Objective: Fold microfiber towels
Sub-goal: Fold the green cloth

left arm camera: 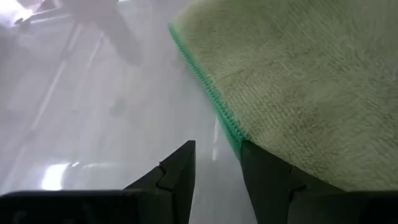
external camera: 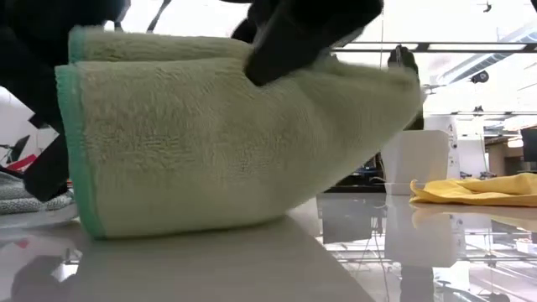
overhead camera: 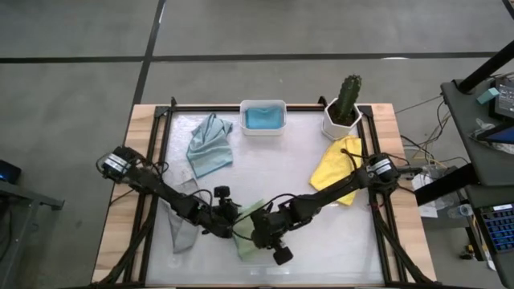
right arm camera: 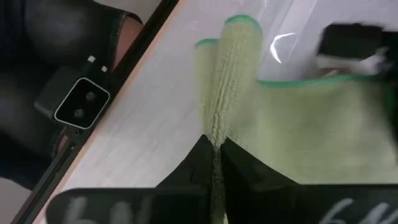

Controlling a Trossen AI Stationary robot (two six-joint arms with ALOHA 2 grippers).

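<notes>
Your right hand [right arm camera: 214,163] is clamped on a doubled edge of the sage green microfiber towel [overhead camera: 250,229], lifting it off the near middle of the white bench [overhead camera: 305,168], presumably to carry one half over the other. Your left hand [left arm camera: 217,180] has its fingers apart beside the towel's green-stitched hem [left arm camera: 208,93], likely steadying it. The yellow towel [overhead camera: 337,167] lies far right; the pale blue-grey towel [overhead camera: 210,146] lies far left.
</notes>
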